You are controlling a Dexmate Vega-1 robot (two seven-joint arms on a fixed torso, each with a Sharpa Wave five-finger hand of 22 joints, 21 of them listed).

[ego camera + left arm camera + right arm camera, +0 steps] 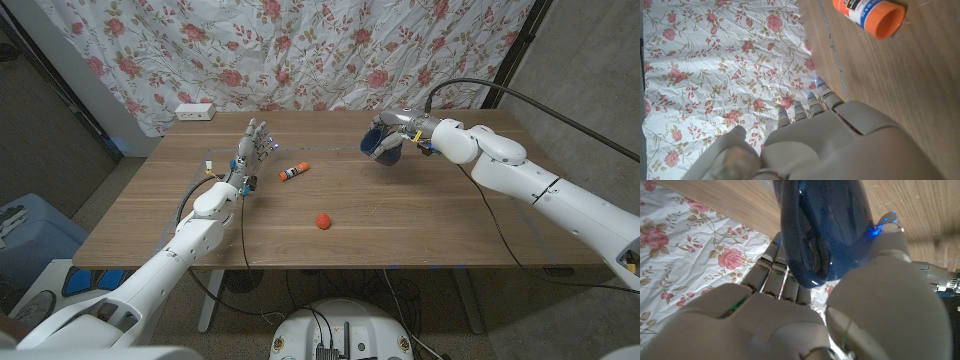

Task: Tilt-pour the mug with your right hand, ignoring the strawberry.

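Head view: your right hand is at the 1 o'clock side of the worktop, fingers wrapped around the dark blue mug. The mug is tipped, not upright; contact with the surface can't be told. The strawberry lies near the middle of the worktop, at about 7 o'clock from the mug and well apart from it. A glue stick with an orange cap lies on its side between the two hands, closer to your left one. Your left hand is at about 11 o'clock, fingers spread and pointing up, holding nothing. A white power strip rests at the far left edge, against the floral curtain.

Left wrist view: palm side of your left hand, fingers apart and extended toward the floral curtain, nothing in them. The glue stick lies on the worktop beyond the hand, orange cap end facing the camera, not touching the hand.

Right wrist view: your right hand is clamped on the mug. Fingers run along one side and the thumb presses the other. The glossy blue wall and its handle face the camera, with the worktop behind it.
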